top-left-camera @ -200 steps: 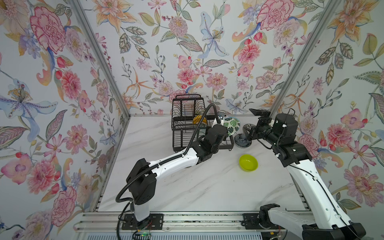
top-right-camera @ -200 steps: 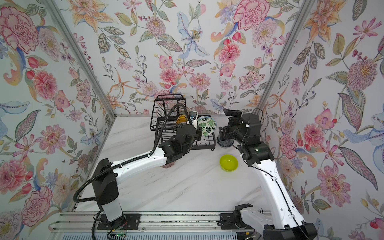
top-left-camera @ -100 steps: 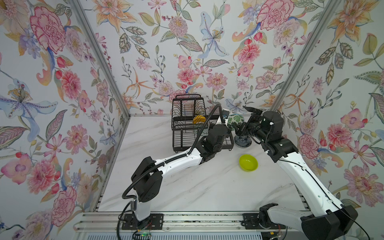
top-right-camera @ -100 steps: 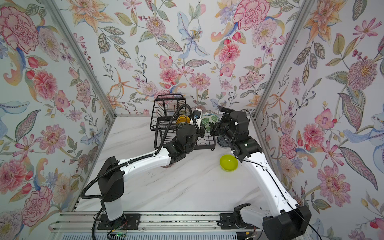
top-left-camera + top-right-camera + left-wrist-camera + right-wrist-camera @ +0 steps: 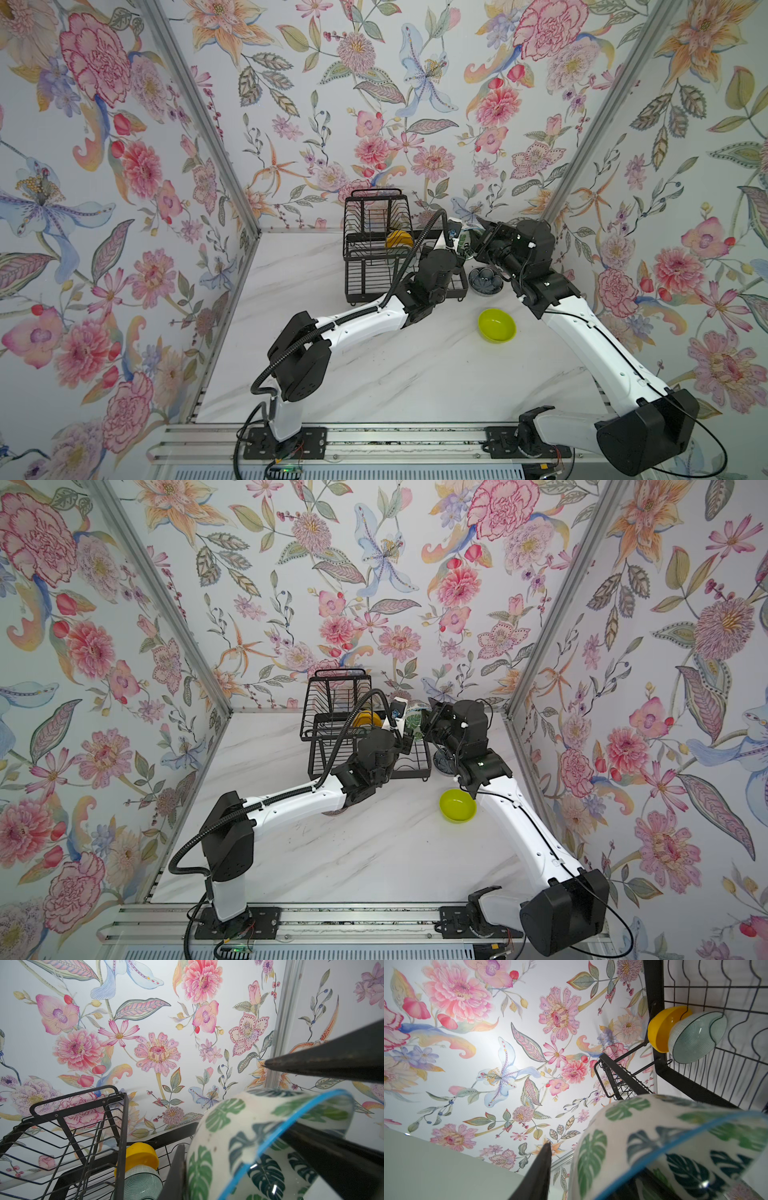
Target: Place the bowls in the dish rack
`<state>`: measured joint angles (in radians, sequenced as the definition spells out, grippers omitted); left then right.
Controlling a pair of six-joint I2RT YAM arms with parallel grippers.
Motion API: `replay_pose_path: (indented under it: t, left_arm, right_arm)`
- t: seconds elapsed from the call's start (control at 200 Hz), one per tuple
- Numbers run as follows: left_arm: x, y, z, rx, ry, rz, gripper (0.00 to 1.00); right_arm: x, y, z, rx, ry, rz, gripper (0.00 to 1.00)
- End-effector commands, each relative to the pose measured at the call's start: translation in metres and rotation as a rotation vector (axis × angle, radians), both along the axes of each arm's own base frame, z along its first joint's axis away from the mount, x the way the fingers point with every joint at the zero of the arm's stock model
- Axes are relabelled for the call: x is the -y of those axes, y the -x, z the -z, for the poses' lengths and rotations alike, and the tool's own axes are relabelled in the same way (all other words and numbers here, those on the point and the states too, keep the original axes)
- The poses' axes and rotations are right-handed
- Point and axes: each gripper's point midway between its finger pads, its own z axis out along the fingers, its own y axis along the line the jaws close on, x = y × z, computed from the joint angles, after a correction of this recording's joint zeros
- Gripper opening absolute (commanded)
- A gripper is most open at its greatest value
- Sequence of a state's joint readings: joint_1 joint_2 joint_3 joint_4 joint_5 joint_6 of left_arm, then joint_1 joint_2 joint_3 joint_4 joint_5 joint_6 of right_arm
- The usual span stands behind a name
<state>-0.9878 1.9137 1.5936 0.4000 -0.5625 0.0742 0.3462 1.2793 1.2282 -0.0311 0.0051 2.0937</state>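
Observation:
The white bowl with green leaves hangs tilted over the right end of the black wire dish rack. My left gripper is shut on its wall, one finger outside and one inside. My right gripper straddles the same bowl's blue rim from the other side. It is open, and its outer finger stands a small gap off the wall. A yellow bowl and a pale aqua bowl stand on edge in the rack's slots.
A dark blue floral bowl sits on the marble table just right of the rack, under my right wrist. A lime green bowl lies nearer the front. The rack's raised basket stands by the back wall.
My right gripper has swung left, away from the dark blue bowl, up to the leaf bowl held by the left gripper. Its jaws have narrowed around the rim.

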Motion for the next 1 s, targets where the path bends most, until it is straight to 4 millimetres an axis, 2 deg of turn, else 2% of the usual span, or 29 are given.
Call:
replay_pose_path:
  t: [0.0,0.085,0.335,0.515,0.64,0.736,0.846,0.991]
  left_arm:
    - [-0.006,-0.003,-0.029,0.030,0.067,-0.047,0.00]
    - [-0.009,-0.004,-0.024,0.008,0.063,-0.073,0.00]
    - [-0.012,-0.001,-0.023,-0.007,0.068,-0.086,0.00]
    - [-0.009,-0.001,-0.025,0.005,0.063,-0.072,0.00]
    - [-0.005,-0.002,-0.024,0.010,0.077,-0.058,0.00]
    - [-0.006,-0.001,-0.029,0.000,0.097,-0.053,0.23]
    - [-0.011,0.002,-0.030,-0.015,0.117,-0.054,0.41]
    - [-0.019,0.010,-0.028,-0.062,0.142,-0.039,0.64]
  right_arm:
    - [0.003,-0.003,-0.006,0.017,-0.044,0.004,0.30]
    - [0.002,0.000,-0.007,0.015,-0.051,-0.009,0.25]
    - [0.004,0.005,0.009,-0.014,-0.068,0.004,0.11]
    - [0.001,0.003,-0.001,0.011,-0.063,0.022,0.00]
    - [0.009,0.001,-0.007,0.055,-0.038,0.060,0.00]
    - [0.013,-0.001,-0.014,0.108,-0.060,0.089,0.00]
    - [0.023,-0.003,-0.023,0.171,-0.067,0.122,0.00]
    - [0.046,-0.005,-0.032,0.250,-0.094,0.189,0.00]
